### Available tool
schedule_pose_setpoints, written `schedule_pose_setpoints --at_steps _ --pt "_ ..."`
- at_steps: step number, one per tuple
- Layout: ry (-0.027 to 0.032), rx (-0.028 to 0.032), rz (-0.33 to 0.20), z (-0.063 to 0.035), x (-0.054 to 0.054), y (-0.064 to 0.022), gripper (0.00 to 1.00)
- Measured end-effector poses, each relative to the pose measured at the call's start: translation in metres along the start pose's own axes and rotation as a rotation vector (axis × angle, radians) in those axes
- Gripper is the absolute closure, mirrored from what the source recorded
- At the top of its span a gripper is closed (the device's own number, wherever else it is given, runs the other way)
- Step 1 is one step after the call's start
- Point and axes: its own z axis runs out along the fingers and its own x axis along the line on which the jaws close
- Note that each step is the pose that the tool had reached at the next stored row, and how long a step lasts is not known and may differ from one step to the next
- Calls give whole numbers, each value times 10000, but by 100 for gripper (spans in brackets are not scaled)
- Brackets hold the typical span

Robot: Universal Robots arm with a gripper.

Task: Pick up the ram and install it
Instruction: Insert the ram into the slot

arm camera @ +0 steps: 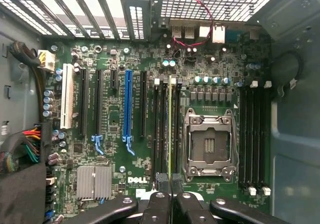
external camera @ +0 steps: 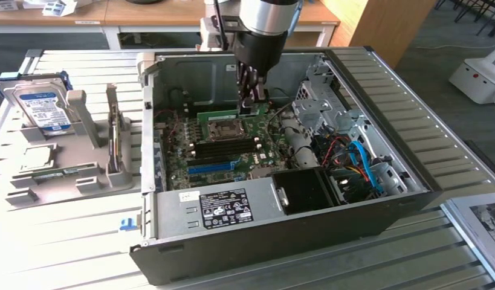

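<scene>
Gripper: one gripper (external camera: 249, 103) on the single arm, in the upper middle of the exterior view, reaching down into the open computer case (external camera: 271, 232); its jaws are clamped on the ram.
Ram: one ram (external camera: 220, 115), a slim green stick held level just under the gripper, close above the motherboard (arm camera: 112, 126). In the wrist view it appears edge-on as a thin green line.
Beneath the ram: black memory slots (arm camera: 159, 129) just beside the CPU socket (arm camera: 207, 144); the ram runs parallel to them.
Progress: the pick-up looks done. The ram seems lined up over a slot, but I cannot tell whether it is pressed home, so I judge the install unfinished.
Counts on the board: one CPU socket, open and empty; one further bank of four empty slots (arm camera: 254, 134) on the socket's far side; one blue expansion slot (arm camera: 127, 103); one white slot (arm camera: 66, 103).
Counts outside the case: one hard drive (external camera: 42, 106) with a blue label, standing in a grey holder at the left of the exterior view.
</scene>
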Motion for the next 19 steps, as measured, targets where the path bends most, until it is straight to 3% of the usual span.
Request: schedule_pose_setpoints --at_steps 19 --pt "-1 8 -1 346 18 -17 88"
